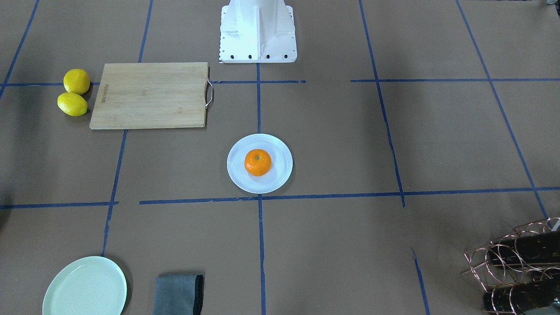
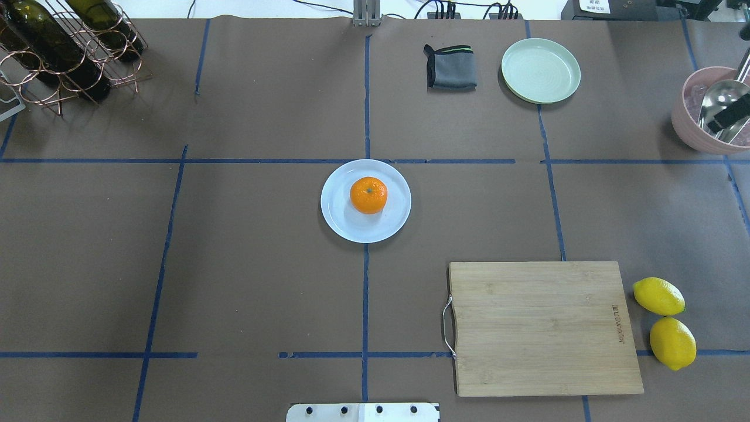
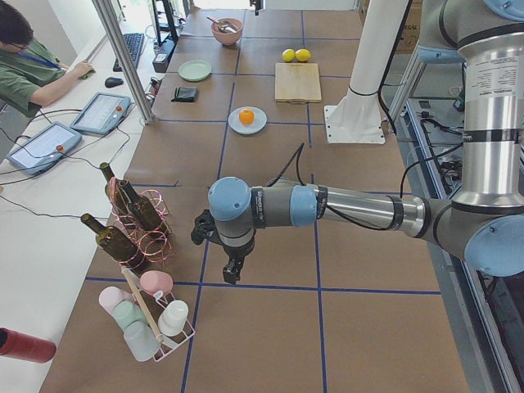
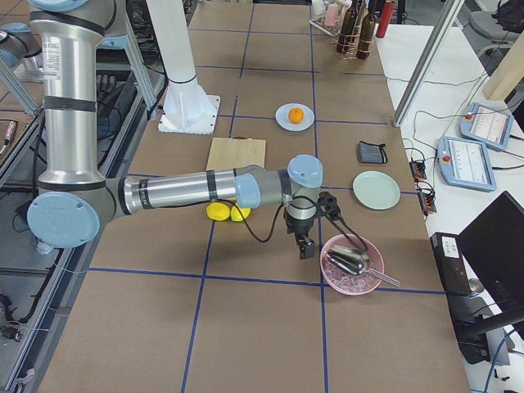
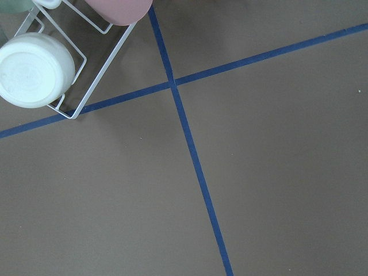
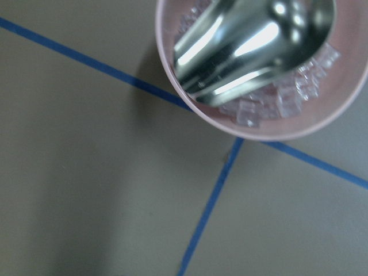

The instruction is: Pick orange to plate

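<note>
- The orange sits near the middle of the plate, so the placing looks done.
- The left gripper and right gripper hang well apart from it; spread or pressed together cannot be told.

**Non-task clutter on table**

2 lemons lie close together just beside the board, on the side away from its metal handle. Green plate and folded grey cloth sit near each other. Wine rack holds dark bottles. Pink bowl holds ice and a scoop. Cup rack stands near the wine rack.
</note>
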Motion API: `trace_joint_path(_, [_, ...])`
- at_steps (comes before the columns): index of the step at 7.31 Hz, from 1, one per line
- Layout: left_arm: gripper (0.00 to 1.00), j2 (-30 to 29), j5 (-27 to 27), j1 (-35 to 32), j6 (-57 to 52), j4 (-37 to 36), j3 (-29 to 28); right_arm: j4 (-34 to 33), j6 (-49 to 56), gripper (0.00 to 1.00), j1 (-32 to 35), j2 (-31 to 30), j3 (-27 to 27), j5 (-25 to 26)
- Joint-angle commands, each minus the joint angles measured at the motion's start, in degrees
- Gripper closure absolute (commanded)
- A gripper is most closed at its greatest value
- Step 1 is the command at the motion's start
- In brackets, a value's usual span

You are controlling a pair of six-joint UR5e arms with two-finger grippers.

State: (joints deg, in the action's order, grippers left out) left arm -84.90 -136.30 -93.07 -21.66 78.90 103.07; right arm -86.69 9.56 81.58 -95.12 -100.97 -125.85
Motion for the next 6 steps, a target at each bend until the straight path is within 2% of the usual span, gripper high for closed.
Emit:
trace_joint_path(1, [0.0,0.8,0.0,0.0,-0.2,0.0,0.6,1.9,-0.2,0.0,2.9,-2.1,0.5,1.5])
trace_joint_path(2, [0.0,0.8,0.0,0.0,-0.2,0.0,0.6,-3.9,-0.2,0.0,4.5,-0.5,0.1,1.1])
trace_joint_path(3, [0.0,0.7,0.2,0.0,-0.2,0.0,0.4,-5.3,-0.2,0.0,5.2,-1.4,-0.1,-0.8])
trace_joint_path(4, [0.0,0.7,0.3,0.0,-0.2,0.0,0.4,-5.2,-0.3,0.0,5.2,-1.4,0.2,-2.5])
trace_joint_path(6, [0.0,0.8,0.2,0.0,-0.2,-0.1,0.3,-5.2,-0.4,0.0,5.2,-1.5,0.1,-2.7])
